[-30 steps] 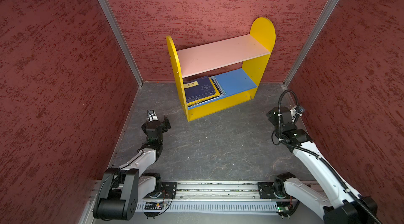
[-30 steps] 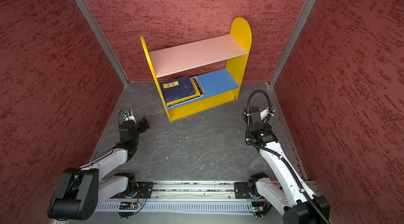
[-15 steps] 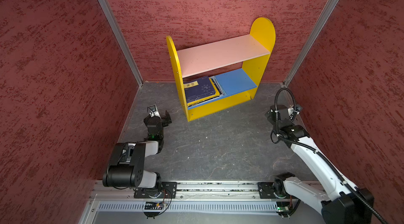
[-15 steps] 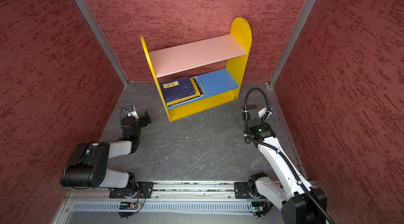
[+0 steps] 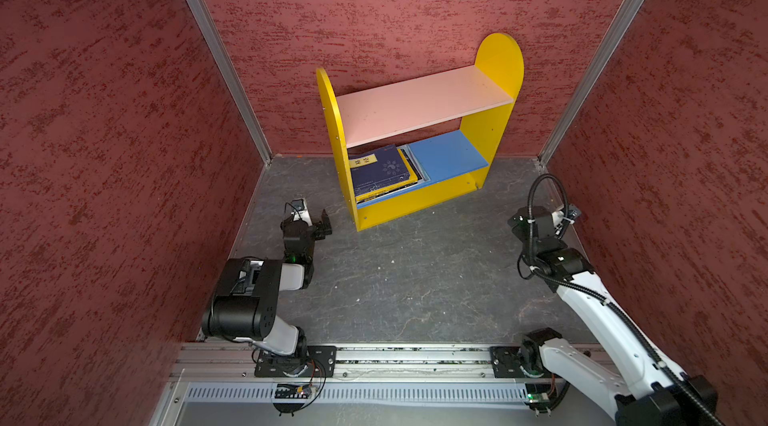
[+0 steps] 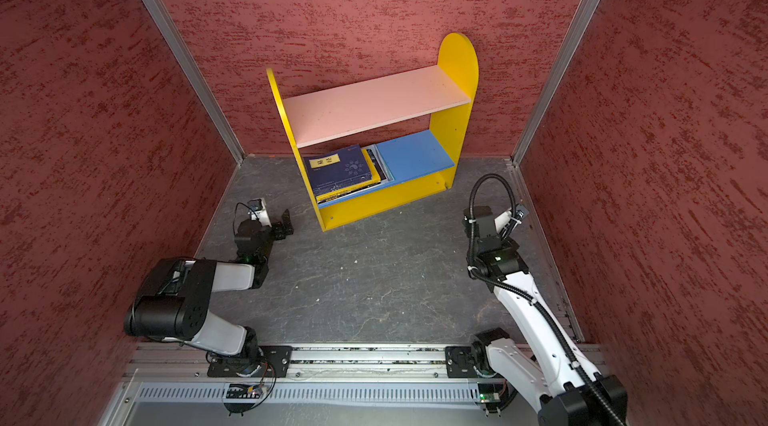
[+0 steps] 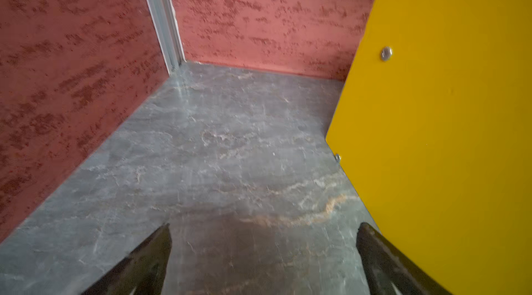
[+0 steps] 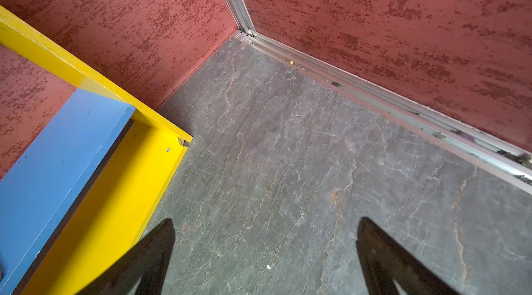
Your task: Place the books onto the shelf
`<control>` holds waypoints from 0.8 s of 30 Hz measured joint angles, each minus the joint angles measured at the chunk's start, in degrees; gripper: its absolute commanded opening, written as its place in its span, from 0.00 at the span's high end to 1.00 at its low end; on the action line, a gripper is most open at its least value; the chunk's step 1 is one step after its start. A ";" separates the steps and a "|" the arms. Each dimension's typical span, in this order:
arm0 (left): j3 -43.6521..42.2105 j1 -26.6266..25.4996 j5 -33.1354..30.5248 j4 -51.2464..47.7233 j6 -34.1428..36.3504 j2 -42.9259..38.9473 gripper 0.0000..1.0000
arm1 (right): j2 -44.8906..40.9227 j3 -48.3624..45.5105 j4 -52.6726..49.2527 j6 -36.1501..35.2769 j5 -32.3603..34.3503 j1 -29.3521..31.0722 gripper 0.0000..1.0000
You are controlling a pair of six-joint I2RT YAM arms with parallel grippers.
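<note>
Navy-topped books (image 5: pixel 382 170) stacked flat, yellow shelf (image 5: pixel 486 133) lower tier | left tool (image 7: pixel 264 226) spread; right tool (image 8: pixel 266 220) spread; both empty

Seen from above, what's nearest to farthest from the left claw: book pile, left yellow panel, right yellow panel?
1. left yellow panel, beside the left gripper.
2. book pile, blue board's left end.
3. right yellow panel, shelf's far end.

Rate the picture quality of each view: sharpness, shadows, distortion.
In both top views: even light, crisp, the books clear on the shelf, though the wide lens splays the wall posts. Left wrist view: soft all over, a dark shadow on the floor by the left pincer. Right wrist view: floor veins sharp, only the pincers blurred.
</note>
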 measured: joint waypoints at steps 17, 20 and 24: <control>0.09 2.21 1.95 -0.11 -0.48 0.11 0.01 | 15.61 -23.39 55.80 -34.91 4.11 -5.38 0.01; 0.09 2.10 1.92 -0.11 -0.50 0.11 0.00 | 19.93 -27.15 67.98 -40.11 1.88 -6.62 0.01; 0.09 2.03 1.92 -0.11 -0.48 0.11 0.01 | 25.22 -27.52 79.17 -43.74 -0.17 -7.39 0.01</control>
